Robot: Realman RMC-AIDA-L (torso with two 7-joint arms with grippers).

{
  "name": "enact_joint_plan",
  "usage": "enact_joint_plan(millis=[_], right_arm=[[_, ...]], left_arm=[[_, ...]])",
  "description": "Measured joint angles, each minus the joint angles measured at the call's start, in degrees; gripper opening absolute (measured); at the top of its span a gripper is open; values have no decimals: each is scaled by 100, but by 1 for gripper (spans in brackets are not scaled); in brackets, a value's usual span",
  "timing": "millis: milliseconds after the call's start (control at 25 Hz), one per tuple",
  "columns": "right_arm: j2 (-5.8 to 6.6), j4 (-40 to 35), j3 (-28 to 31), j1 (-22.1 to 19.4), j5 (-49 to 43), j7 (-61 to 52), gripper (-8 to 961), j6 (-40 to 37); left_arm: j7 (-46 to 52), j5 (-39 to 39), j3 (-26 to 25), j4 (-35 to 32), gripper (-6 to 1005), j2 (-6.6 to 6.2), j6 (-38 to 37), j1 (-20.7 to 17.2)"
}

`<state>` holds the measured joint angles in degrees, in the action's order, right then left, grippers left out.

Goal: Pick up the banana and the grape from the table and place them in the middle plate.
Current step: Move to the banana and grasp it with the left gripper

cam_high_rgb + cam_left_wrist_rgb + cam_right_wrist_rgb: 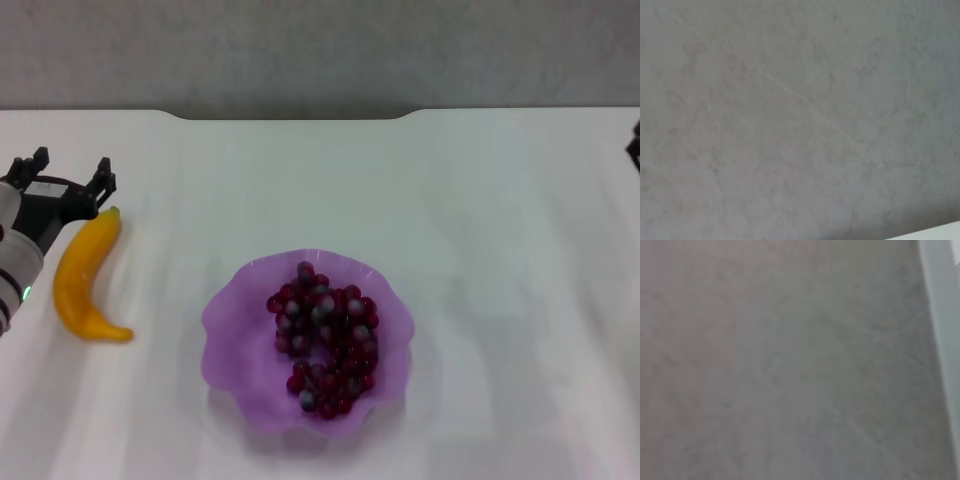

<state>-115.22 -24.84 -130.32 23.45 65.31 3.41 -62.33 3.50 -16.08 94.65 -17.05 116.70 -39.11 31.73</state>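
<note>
Left: my left gripper [68, 172], fingers spread, above table with curved glossy yellow banana [86, 277].
Risk: rounded skin may slip.

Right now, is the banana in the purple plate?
No, the banana lies on the table left of the middle plate, which holds only the grape.

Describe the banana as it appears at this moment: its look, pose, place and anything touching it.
The banana is a single curved, glossy yellow-orange fruit with a small dark-green tip at its far end. It lies flat on the white table, to the left of the purple plate and clear of it, not yet placed. The left gripper, fingers spread, hovers well above the table, not touching the banana.
</note>
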Motion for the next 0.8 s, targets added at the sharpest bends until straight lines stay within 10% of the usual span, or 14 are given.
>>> enact_joint_plan(millis=[400,800], right_arm=[[-7,241,380,-15,8,-7,894,-21],[-9,371,386,-92,7,6,894,-34]], left_arm=[[5,0,0,-62,819,10,182,19],[-119,2,-5,-1667,818,-42,2370,-179]])
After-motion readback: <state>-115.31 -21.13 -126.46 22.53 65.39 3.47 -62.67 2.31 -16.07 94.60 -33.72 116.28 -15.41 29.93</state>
